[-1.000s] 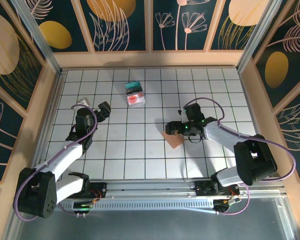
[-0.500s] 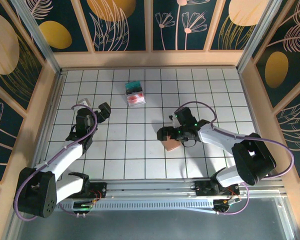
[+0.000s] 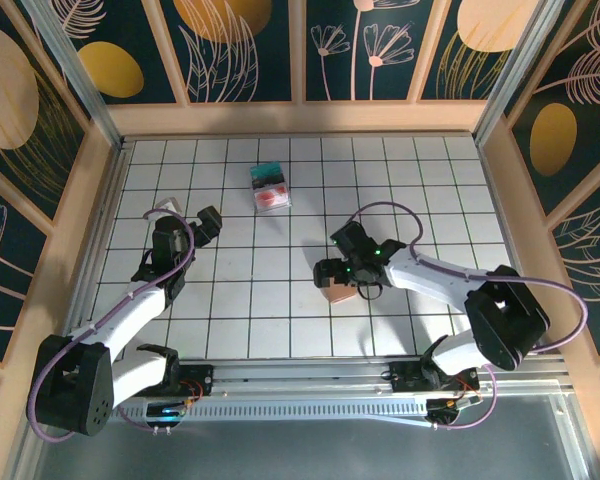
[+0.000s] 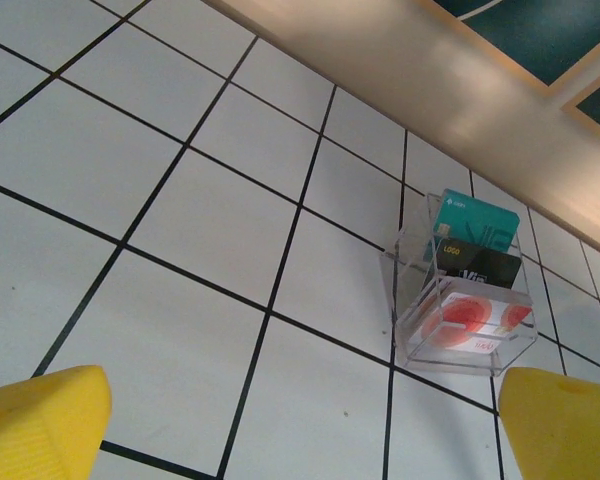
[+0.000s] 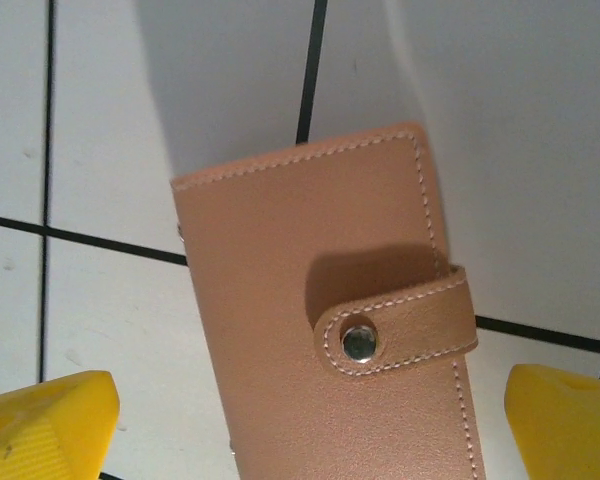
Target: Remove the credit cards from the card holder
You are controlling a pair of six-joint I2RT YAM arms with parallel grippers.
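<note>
A small flat tan-pink leather card holder (image 3: 338, 292) lies folded shut on a white tiled table (image 3: 240, 300), its strap fastened with a metal snap. The right gripper (image 3: 330, 275) hovers directly above the card holder. Its yellow fingers (image 5: 45, 420) are spread wide on either side, released and grasping nothing. The left gripper (image 3: 208, 222) sits well to the left of the card holder, also spread and empty. A small clear plastic box (image 3: 270, 186) of teal, black and red cards stands beyond the card holder, to its left.
</note>
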